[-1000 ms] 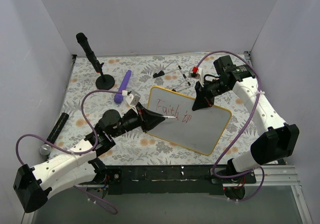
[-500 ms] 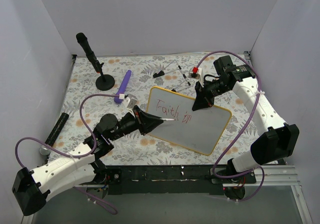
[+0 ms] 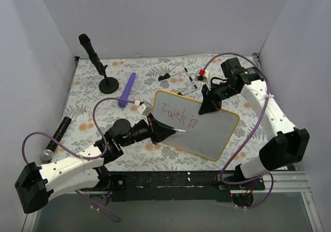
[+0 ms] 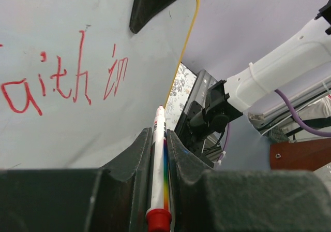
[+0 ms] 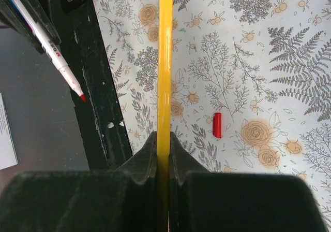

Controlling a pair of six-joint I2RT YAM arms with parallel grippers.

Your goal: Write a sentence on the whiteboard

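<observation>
Your right hand (image 3: 210, 107) is clenched on the whiteboard (image 3: 209, 136) by its far rim, at about one o'clock of the board — in the right wrist view the yellow edge runs straight between the fingers. The board is held at a tilt right of centre above the worktop (image 3: 93, 113), its red sentence (image 3: 178, 115) reading "Faith in". Your left hand (image 3: 169, 131) grips the marker (image 3: 179, 131), tip at six o'clock of the "in"; whether it touches, I cannot tell. I'd judge the board light, stiff and slick — likely to give under pen pressure, so that thin rim is your hold.

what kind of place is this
Probably a robot test cell: white walls box in a floral-covered table; bolted left arm and right arm work a whiteboard with a marker.
</observation>
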